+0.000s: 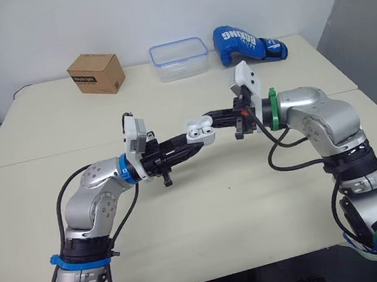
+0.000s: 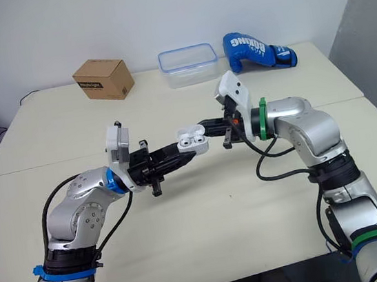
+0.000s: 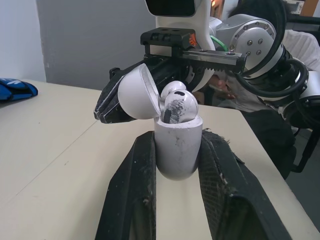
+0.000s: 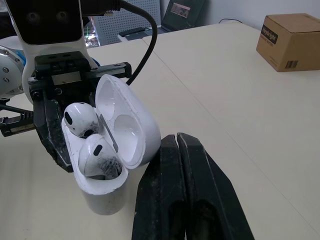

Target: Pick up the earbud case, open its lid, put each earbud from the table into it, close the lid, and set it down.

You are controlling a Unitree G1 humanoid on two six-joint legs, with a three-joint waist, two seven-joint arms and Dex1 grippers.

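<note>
The left fingers (image 3: 132,195) are clamped on the case (image 3: 177,152), one finger on each side of its lower body. They hold it upright and clear of the surface (image 1: 251,195), roughly midway between the two arms. The lid (image 3: 134,95) is open, swung back on its hinge so that its hollow inside faces up and away from the left wrist. Two white earbuds (image 4: 80,120) sit in the case side by side, their rounded heads standing above the rim; dark smudges show on the one nearer the right wrist camera (image 4: 100,154).

The right fingers (image 4: 200,200) are pressed together with no gap between them and hold nothing. They reach in from the opposite side, level with the case, and their tips lie just beside the outer shell of the open lid. I cannot tell whether they touch it. Seen from the head, the two arms meet nose to nose over the middle of the surface, with the case between them.

Well beyond the arms, along the far edge by the wall, three things stand apart from one another: a brown box (image 1: 96,73) on the left, a clear tub (image 1: 179,59) with a blue rim in the middle, and a blue boxing glove (image 1: 249,44) on the right.
</note>
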